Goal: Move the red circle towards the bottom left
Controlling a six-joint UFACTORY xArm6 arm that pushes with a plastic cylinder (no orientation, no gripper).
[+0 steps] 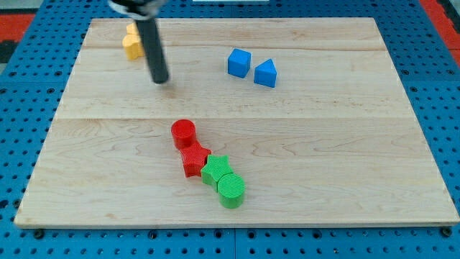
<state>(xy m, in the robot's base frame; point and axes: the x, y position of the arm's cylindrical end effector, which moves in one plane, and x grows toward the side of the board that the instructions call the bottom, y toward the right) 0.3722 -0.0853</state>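
— Where's my tip (159, 79)?
— Down on the wooden board (323, 173), upper left part, touching no block. No fingers at all, only a straight dark rod, so nothing held.
— Nearest block?
— Yellow blocks (131, 43), just beside the rod on the view's left, partly hidden behind it; shape hard to tell.
— And the red circle (183, 132)?
— Near the board's middle, below and a little to the right of my tip, clearly apart from it. Touching the red star (194, 158) at its lower right.
— Beyond that?
— Green star (215, 170) against the red star, then green circle (231, 190), all in one slanting chain.
— Elsewhere?
— Blue cube (239, 62) and blue pointed block (265, 73), side by side toward the view's top.
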